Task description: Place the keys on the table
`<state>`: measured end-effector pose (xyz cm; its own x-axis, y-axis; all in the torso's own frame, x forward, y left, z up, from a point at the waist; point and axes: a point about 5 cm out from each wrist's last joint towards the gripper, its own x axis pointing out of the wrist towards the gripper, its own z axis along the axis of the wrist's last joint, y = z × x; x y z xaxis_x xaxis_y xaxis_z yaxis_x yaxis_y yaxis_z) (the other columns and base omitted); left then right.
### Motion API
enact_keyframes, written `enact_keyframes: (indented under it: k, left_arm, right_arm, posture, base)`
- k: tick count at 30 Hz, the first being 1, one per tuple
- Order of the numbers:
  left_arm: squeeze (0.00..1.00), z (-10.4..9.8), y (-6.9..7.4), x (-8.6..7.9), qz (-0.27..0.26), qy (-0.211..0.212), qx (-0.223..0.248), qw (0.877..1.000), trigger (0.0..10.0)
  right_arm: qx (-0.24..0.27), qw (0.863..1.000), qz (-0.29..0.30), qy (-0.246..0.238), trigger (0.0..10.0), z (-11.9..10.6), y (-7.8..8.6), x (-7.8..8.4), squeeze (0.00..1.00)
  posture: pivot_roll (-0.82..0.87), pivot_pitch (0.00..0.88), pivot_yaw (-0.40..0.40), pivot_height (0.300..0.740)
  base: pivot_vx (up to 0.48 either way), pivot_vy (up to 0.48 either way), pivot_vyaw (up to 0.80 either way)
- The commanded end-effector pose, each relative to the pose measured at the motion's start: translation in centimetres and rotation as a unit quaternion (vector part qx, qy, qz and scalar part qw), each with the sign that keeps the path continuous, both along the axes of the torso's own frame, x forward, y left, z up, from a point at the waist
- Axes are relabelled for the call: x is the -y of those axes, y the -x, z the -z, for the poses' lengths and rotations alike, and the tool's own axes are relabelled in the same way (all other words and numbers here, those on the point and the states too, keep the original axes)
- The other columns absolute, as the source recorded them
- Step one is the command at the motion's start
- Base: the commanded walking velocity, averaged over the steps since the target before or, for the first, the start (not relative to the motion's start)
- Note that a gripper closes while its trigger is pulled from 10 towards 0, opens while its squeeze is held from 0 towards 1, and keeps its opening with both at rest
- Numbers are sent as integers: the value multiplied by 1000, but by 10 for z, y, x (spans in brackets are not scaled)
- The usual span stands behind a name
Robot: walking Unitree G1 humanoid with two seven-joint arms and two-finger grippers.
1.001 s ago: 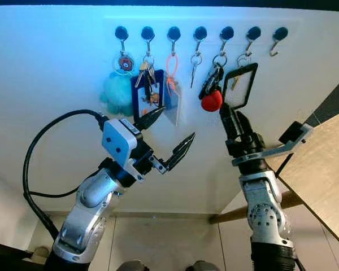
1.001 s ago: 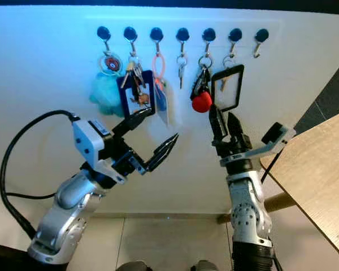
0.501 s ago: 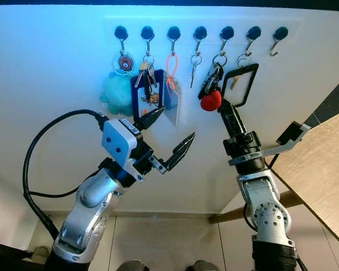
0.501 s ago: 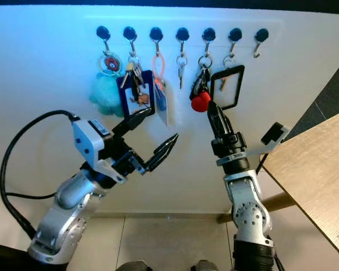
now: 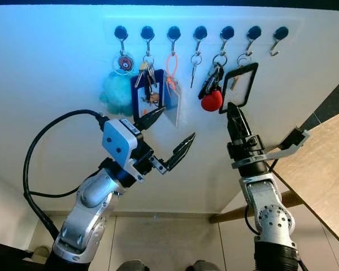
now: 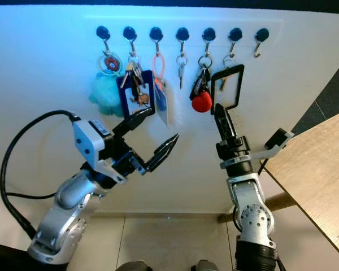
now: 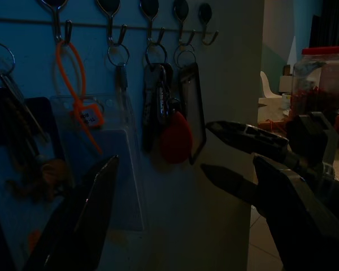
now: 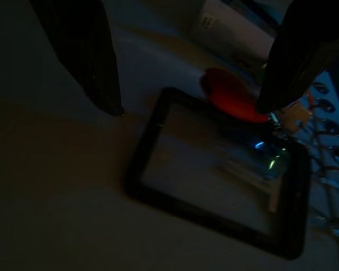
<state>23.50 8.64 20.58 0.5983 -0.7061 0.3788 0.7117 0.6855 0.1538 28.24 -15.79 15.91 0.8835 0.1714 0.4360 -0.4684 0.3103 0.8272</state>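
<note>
A row of seven black wall hooks (image 5: 200, 32) runs across the white wall at 12 o'clock, most hung with keyrings. The keys (image 5: 211, 81) with the red fob (image 5: 212, 100) hang from the fifth hook from the left, not yet taken down, with a black-framed badge holder (image 5: 240, 86) just beside them at 3 o'clock. The right claw (image 5: 233, 114) reaches up from 6 o'clock, its tip against the lower edge of the badge holder and just beside the red fob. In the right wrist view its two dark fingers (image 8: 82, 53) stand apart, with the holder's frame (image 8: 214, 169) and the fob (image 8: 231, 97) between them and nothing gripped.

The left claw (image 5: 169, 138) hovers near the middle of the scene, its fingers spread wide and empty, below the blue card holder (image 5: 146, 97) and a clear pouch on an orange loop (image 5: 171, 70). A teal plush (image 5: 116, 94) hangs at 9 o'clock from those, under a round charm (image 5: 124, 62). A single small key (image 5: 194, 70) hangs on the fourth hook. The last hook (image 5: 278, 38) at the right end is bare.

The wooden surface (image 5: 322, 169) juts in at 3 o'clock, well apart from the keys.
</note>
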Motion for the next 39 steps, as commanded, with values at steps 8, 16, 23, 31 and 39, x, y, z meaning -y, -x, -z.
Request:
enact_keyframes:
  k: [8, 16, 23, 31, 39]
  left_arm:
    - [0, 0, 1, 4, 11, -3, 1, 1000, 10000]
    - [0, -3, 3, 8, 26, -1, 5, 1000, 10000]
    - [0, -3, 4, 8, 25, 0, 3, 1000, 10000]
    - [0, -2, 5, 7, 23, -1, 3, 1000, 10000]
    - [0, -2, 4, 7, 21, -1, 3, 1000, 10000]
  right_arm:
    - [-13, 1000, -1, -24, 10000, 7, -5, 2, 0]
    - [11, 1000, -4, -23, 10000, -4, -15, 5, 0]
    - [30, 999, -19, -30, 10000, -12, -17, 3, 0]
    - [60, 995, -70, -37, 10000, -20, -5, -10, 0]
    - [64, 993, -85, -44, 4353, -15, 6, -16, 0]
  posture:
    - [38, 90, 9, 740]
    - [40, 90, 7, 740]
    - [41, 91, 6, 740]
    - [40, 89, 3, 740]
    - [37, 86, 7, 740]
  base:
    - [0, 0, 0]
    - [0, 0, 0]
    - [0, 0, 0]
    - [0, 0, 0]
    - [0, 0, 0]
